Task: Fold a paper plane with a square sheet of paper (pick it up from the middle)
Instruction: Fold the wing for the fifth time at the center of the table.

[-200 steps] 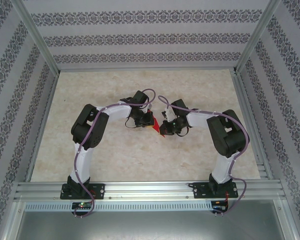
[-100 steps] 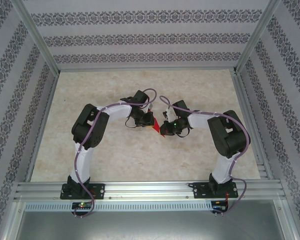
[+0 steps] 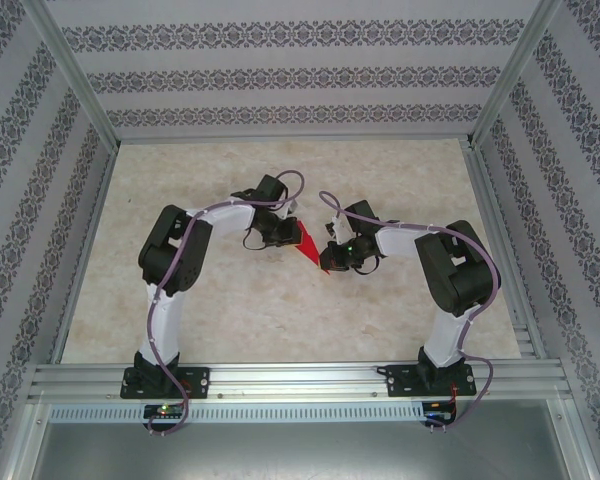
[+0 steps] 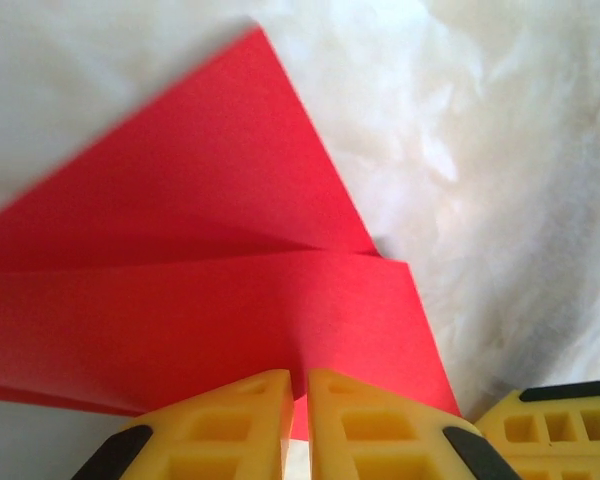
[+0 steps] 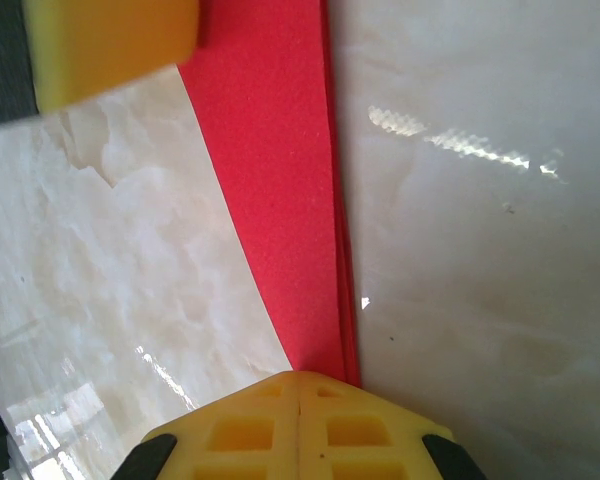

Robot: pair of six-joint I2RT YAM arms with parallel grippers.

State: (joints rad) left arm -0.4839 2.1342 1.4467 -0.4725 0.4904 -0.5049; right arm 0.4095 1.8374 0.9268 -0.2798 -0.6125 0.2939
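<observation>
The red paper is folded into a pointed paper plane, lying on the table between both arms. My left gripper is slightly open at its wide end. In the left wrist view the creased layers of the plane fan out ahead of my left gripper, its yellow fingers slightly apart at the near edge. My right gripper is shut on the narrow tip. The right wrist view shows the plane running as a red strip from my right gripper up toward a yellow finger of the left gripper.
The pale marbled table lies under both arms, ringed by an aluminium frame and patterned walls. In the left wrist view a yellow finger of the other gripper shows at the bottom right.
My left gripper has drawn back to the upper left, and more of the red plane now shows between the two grippers. The right gripper has stayed almost still.
</observation>
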